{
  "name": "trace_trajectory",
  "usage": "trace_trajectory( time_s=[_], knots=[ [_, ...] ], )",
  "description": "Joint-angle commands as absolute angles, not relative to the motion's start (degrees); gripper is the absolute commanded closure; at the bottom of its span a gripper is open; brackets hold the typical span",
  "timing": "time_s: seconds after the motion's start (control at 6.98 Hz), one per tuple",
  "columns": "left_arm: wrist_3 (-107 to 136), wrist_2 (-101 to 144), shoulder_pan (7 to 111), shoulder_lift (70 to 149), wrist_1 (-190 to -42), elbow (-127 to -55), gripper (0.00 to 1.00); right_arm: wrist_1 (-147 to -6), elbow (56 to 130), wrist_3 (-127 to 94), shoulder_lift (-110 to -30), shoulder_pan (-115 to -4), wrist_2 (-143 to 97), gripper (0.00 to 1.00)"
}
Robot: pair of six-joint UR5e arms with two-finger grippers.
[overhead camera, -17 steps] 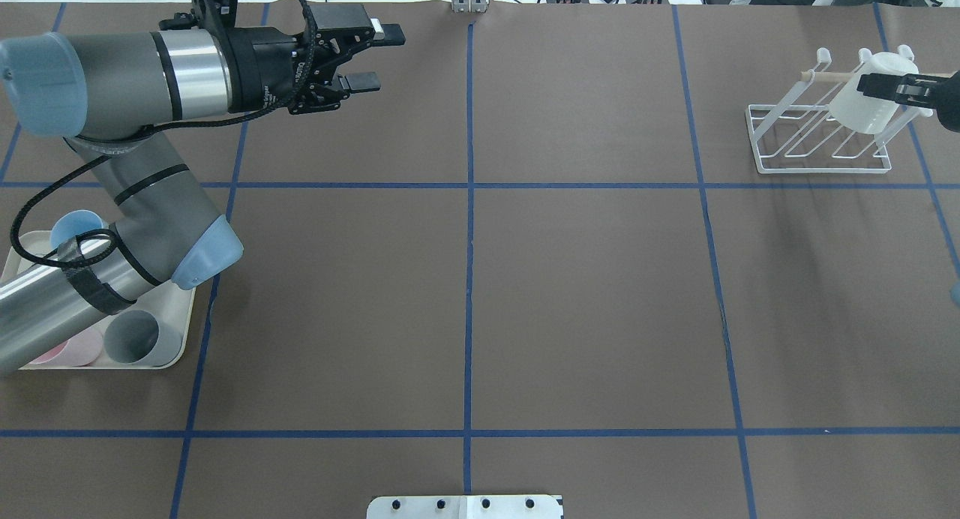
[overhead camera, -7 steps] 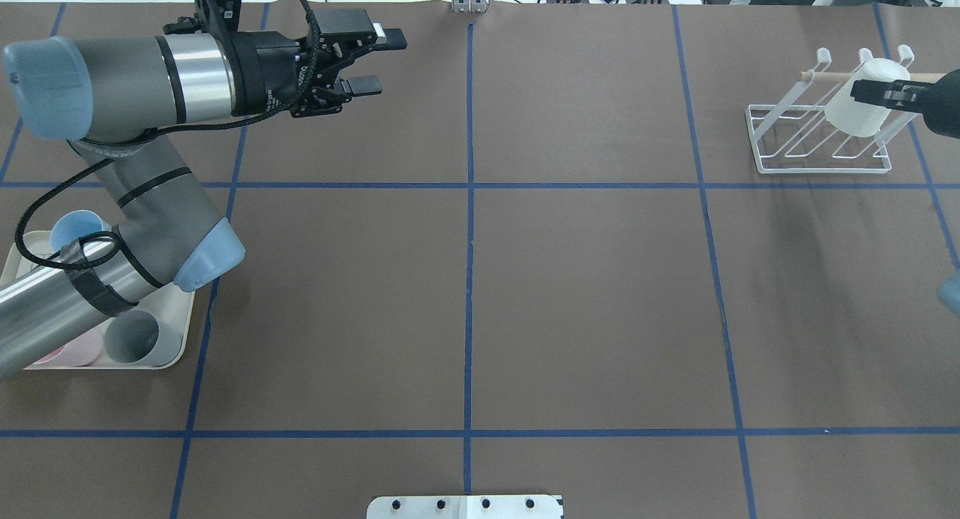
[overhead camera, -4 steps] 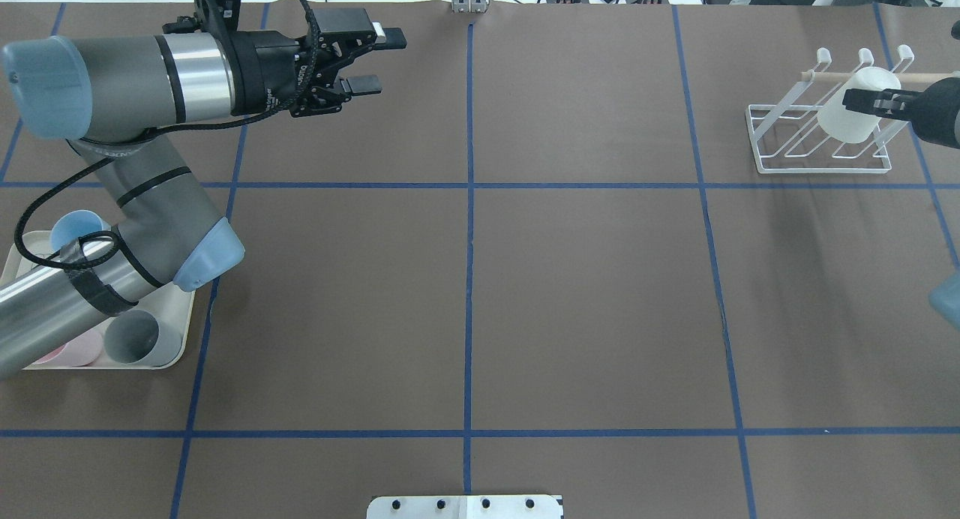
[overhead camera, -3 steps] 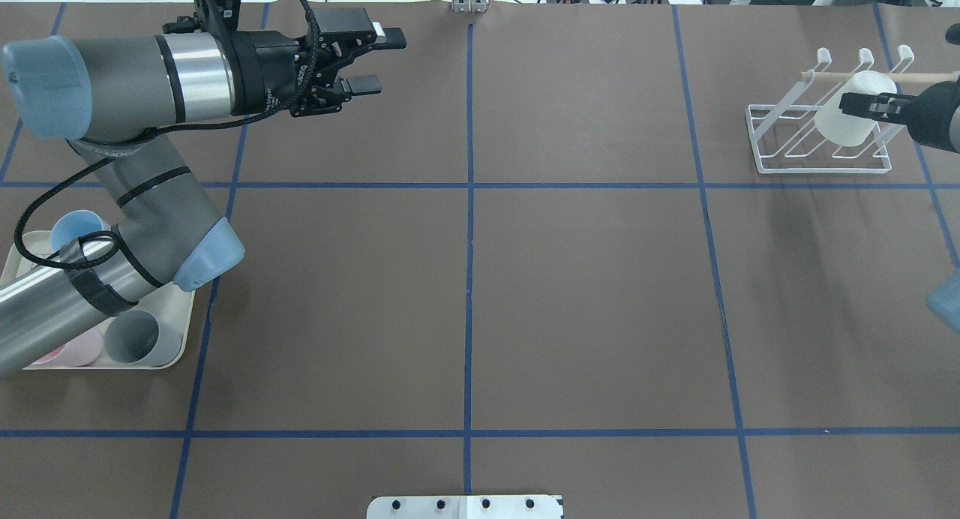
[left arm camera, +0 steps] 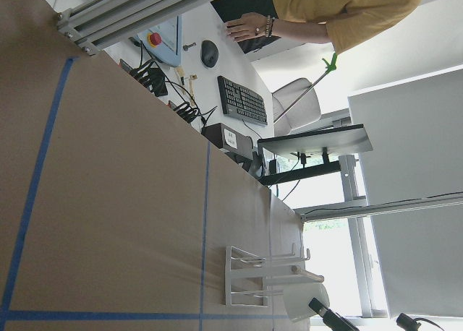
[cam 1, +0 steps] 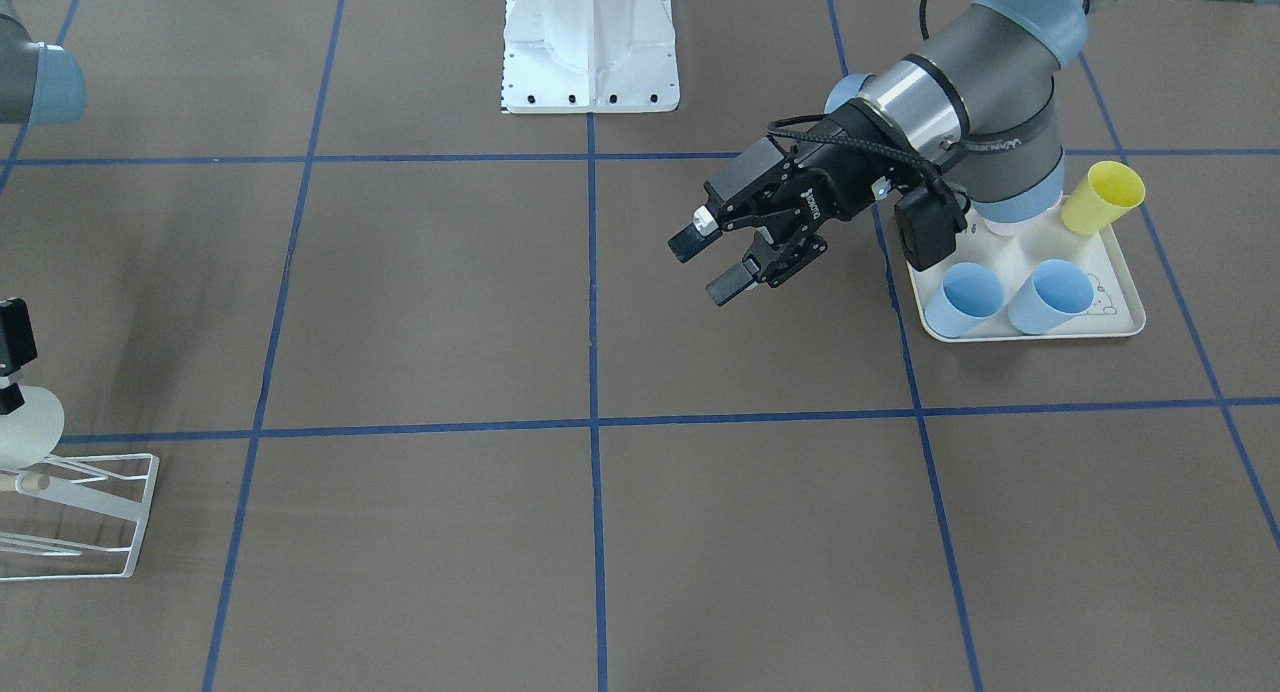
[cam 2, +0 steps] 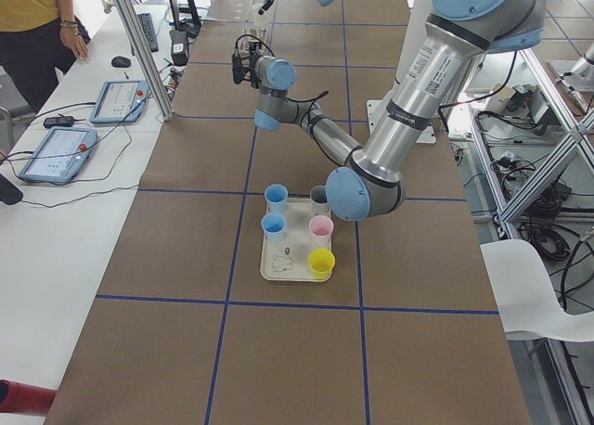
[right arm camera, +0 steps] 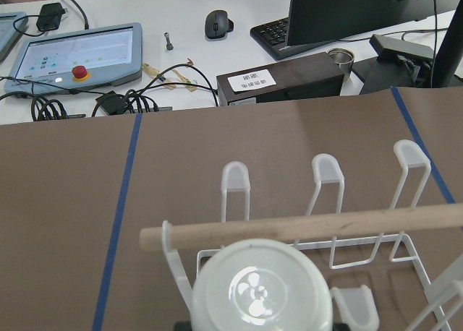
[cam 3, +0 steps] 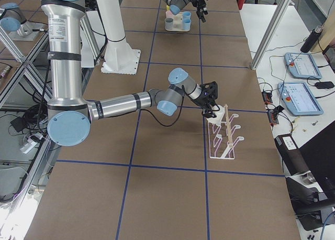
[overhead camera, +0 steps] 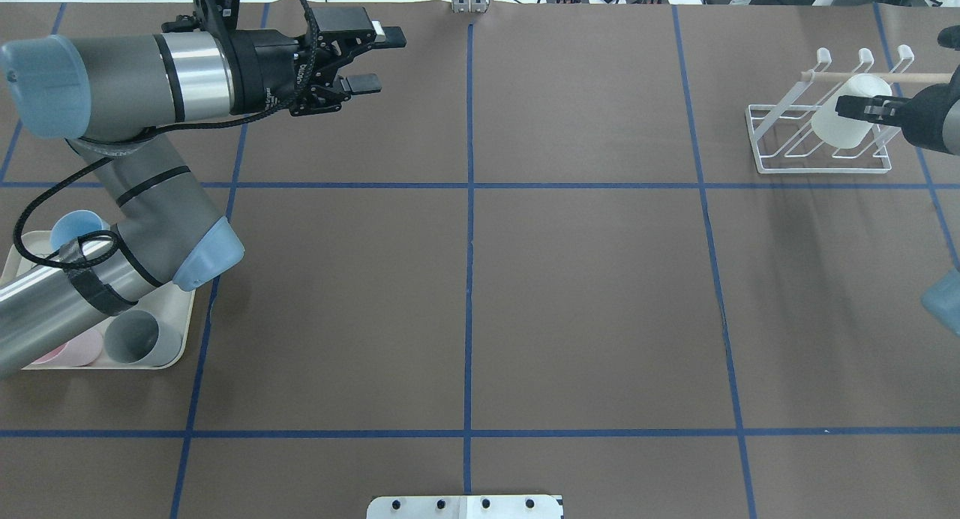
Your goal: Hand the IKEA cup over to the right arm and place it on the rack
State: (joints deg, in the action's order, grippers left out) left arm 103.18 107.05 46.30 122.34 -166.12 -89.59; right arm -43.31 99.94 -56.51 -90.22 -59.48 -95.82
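IKEA cup (overhead camera: 838, 127), white: clamped in the right hand (overhead camera: 856, 108) over the rack (overhead camera: 780, 164), at 2 o'clock on the desk (overhead camera: 585, 294). Change: it has slid toward 7 o'clock, off the wooden peg (overhead camera: 825, 75) and lower into the rack. Placement likely near; release pending. Idle left hand (overhead camera: 373, 58): fingers apart, empty, unmoved at 11 o'clock.

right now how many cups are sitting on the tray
5 on the tray: far blue cup, near blue cup, grey cup, pink cup, yellow cup nearest the left-side camera. The left arm hides some in other views.
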Motion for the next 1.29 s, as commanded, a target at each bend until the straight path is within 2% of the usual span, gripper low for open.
trace_trajectory(
  time_s=[0.0,0.29,0.57,0.72,0.86,1.0,1.15],
  knots=[
    [103.18,107.05,46.58,122.34,-166.11,-89.74,0.12,-42.63,98.44,-56.6,-89.21,-59.41,-95.8,0.01],
    [98.14,107.66,48.33,121.56,-160.19,-90.69,0.12,-39.74,96.25,-56.78,-88.77,-59.33,-95.89,0.0],
    [82.61,107.84,50.0,115.35,-144.93,-98.74,0.12,-39.73,98.51,-56.95,-88.77,-59.41,-96.59,0.0],
    [73.48,106.36,50.79,110.7,-134.58,-105.49,0.13,-39.73,98.96,-57.74,-88.86,-59.41,-97.72,0.0],
    [62.77,104.61,50.8,103.43,-126.73,-112.69,0.13,-39.73,100.01,-59.31,-89.64,-59.41,-99.47,0.0],
    [51.88,104.59,50.97,91.35,-126.13,-118.33,0.13,-39.73,101.06,-59.67,-90.43,-59.5,-101.32,0.0],
    [44.63,105.37,52.46,82.97,-126.38,-120.91,0.13,-39.73,101.16,-59.68,-90.53,-59.41,-101.34,0.0]
  ],
)
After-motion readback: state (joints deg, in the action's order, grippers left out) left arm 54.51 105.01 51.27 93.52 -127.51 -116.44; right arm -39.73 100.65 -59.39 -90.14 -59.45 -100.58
